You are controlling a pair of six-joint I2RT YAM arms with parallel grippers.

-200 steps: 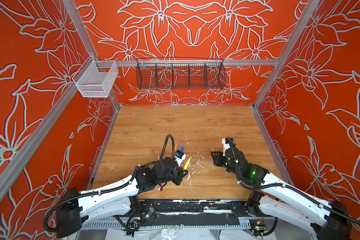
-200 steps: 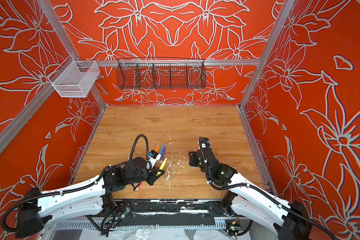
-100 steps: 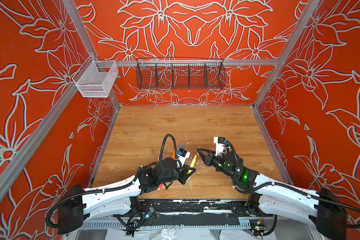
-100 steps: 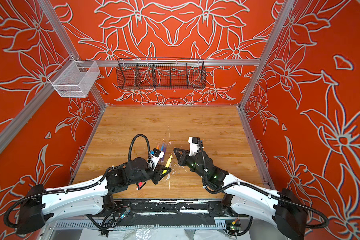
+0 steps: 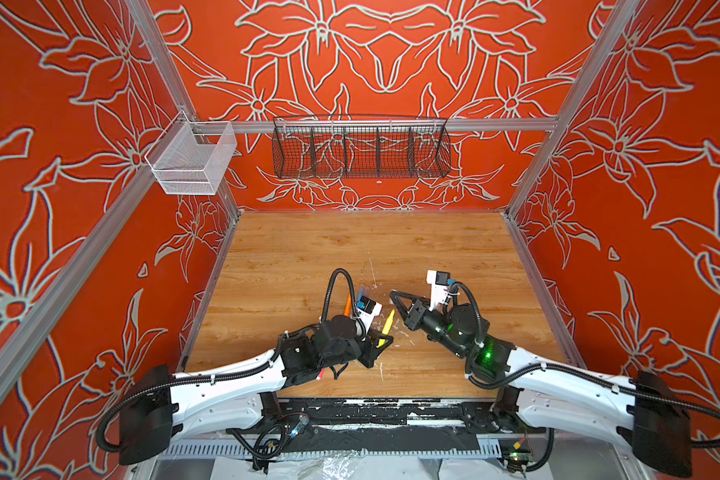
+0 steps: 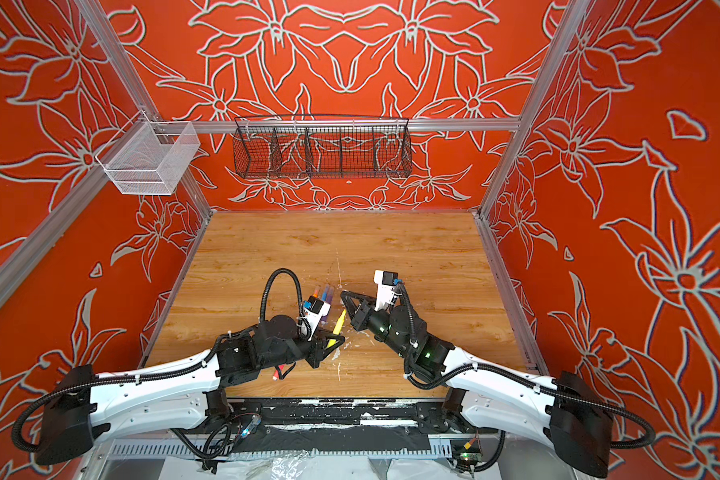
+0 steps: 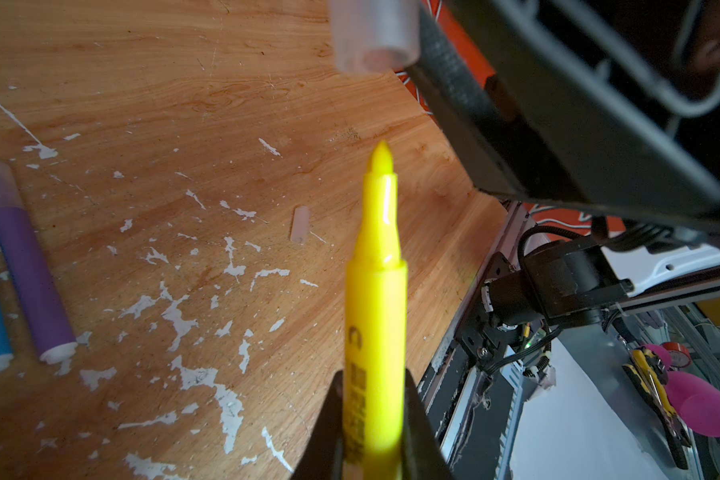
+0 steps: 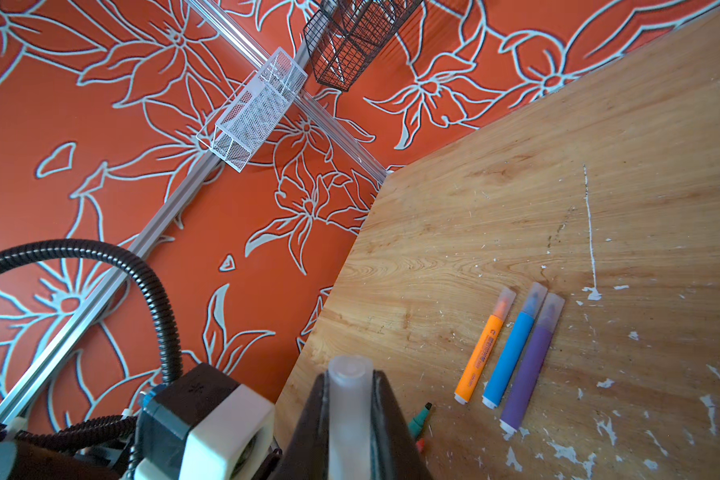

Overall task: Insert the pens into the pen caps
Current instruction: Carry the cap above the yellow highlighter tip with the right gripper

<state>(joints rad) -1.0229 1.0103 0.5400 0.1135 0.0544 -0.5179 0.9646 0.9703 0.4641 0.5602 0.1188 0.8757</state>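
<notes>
left gripper [image 7: 374,401] clamped tight on lower barrel of the yellow felt-tip pen [image 7: 377,291], pointed tip bare and sticking out past the jaws, pen lifted off the scuffed wooden table [image 8: 558,166]. right gripper [image 8: 350,382] closed on a clear translucent plastic cap [image 8: 349,415], which stands between the two dark fingers. in the left wrist view the cap's open mouth faces roughly toward the yellow tip, a gap between them, not touching. both top views show the two grippers close together near the front middle of the table, yellow tip just below the right gripper's end. orange pen [image 8: 481,353], blue pen [image 8: 510,353] and purple pen [image 8: 531,365] lie side by side on the table, each with a clear cap on. green pen tip [image 8: 420,417] peeks out beside the right gripper, uncapped, with a bit of pink-red next to it. one loose clear cap [image 7: 300,224] lies flat on the table among white paint flecks.
</notes>
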